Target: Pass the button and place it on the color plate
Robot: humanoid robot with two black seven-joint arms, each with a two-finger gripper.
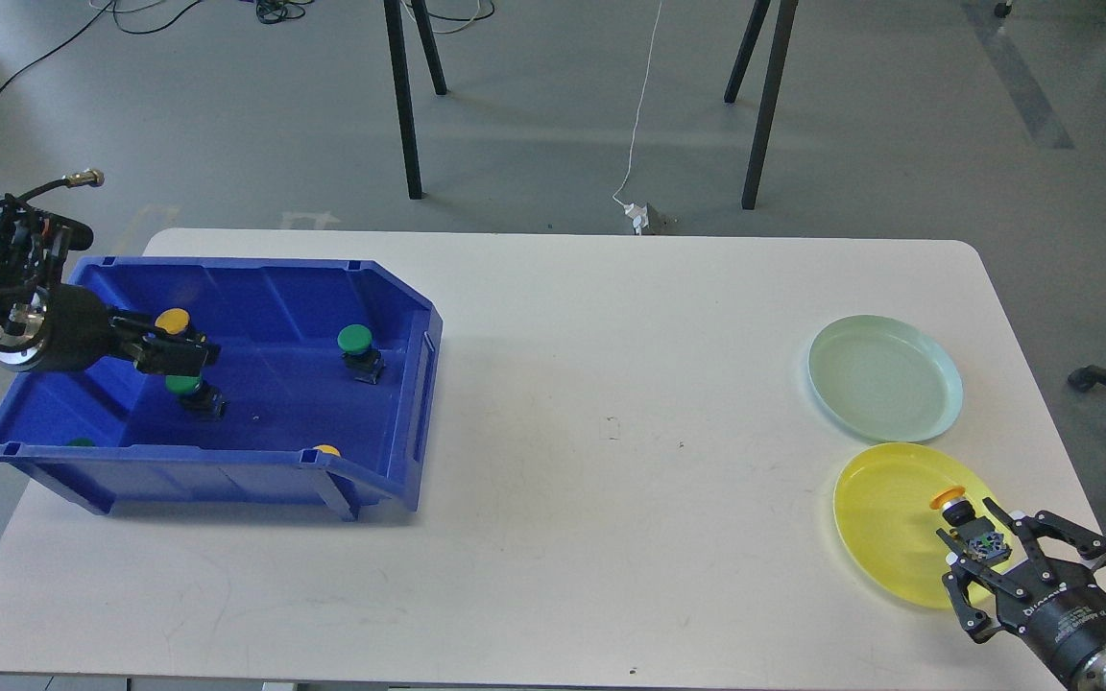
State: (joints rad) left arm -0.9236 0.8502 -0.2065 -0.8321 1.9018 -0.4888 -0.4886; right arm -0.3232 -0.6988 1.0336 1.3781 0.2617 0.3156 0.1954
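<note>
A yellow button (952, 507) stands tilted on the right side of the yellow plate (884, 523). My right gripper (987, 549) is at the table's near right corner, open around the button's black base. My left gripper (190, 358) reaches low into the blue bin (399, 293), just over a green button (186, 387) and in front of a yellow button (172, 319). It is seen side-on and dark, so its fingers cannot be told apart. Another green button (356, 339) stands in the right part of the bin.
A pale green plate (884, 379) lies behind the yellow plate. A yellow cap (327, 449) and a green cap (81, 442) peek over the bin's near wall. Black stand legs (404, 96) stand on the floor beyond the table.
</note>
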